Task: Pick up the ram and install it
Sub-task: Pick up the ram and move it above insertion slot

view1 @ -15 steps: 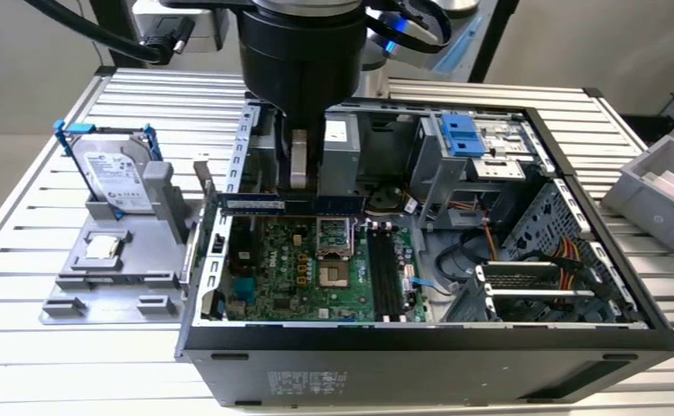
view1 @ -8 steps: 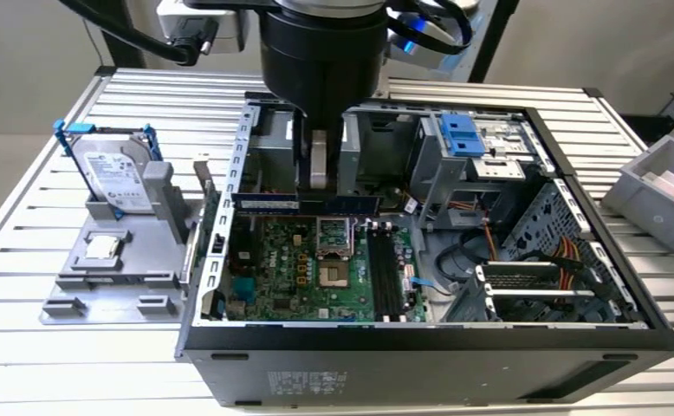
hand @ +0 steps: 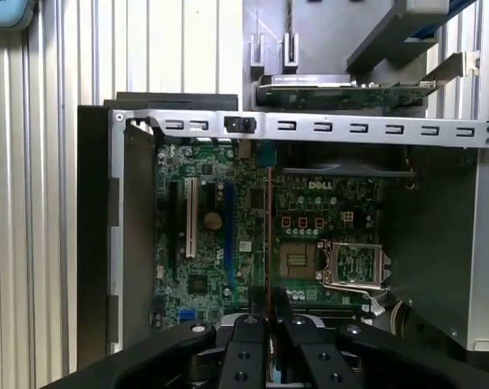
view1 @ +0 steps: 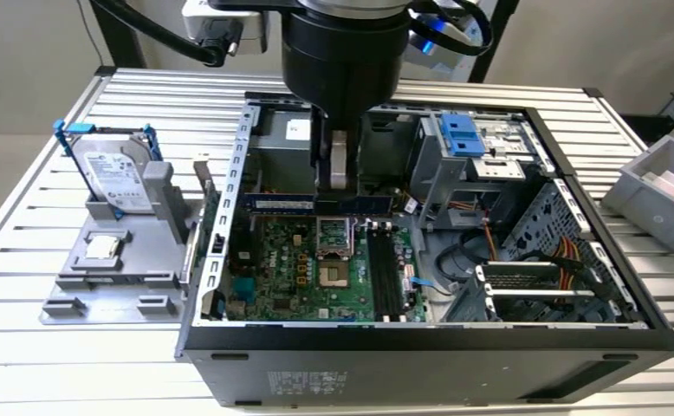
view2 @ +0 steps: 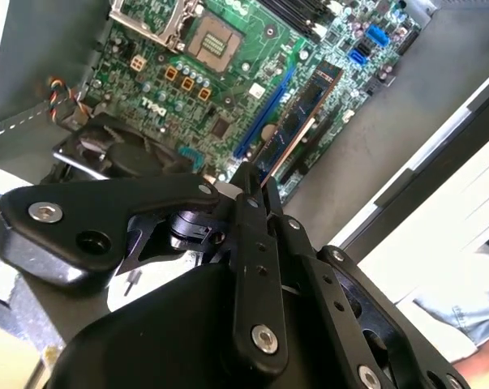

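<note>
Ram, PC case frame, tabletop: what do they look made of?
Ram: circuit-board laminate, dark matt face with a coppery edge, clamped in the gripper. Case frame: probably sheet steel, bare grey, with punched slots and folded edges. Tabletop: likely extruded aluminium, satin silver, with parallel grooves.

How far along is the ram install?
Done: pick-up looks complete. The gripper is shut on the ram.
In hand: the ram hangs over the motherboard in the open case.
Left: seating it. The long black slots look empty in the exterior view, and the ram is not in one yet.
</note>
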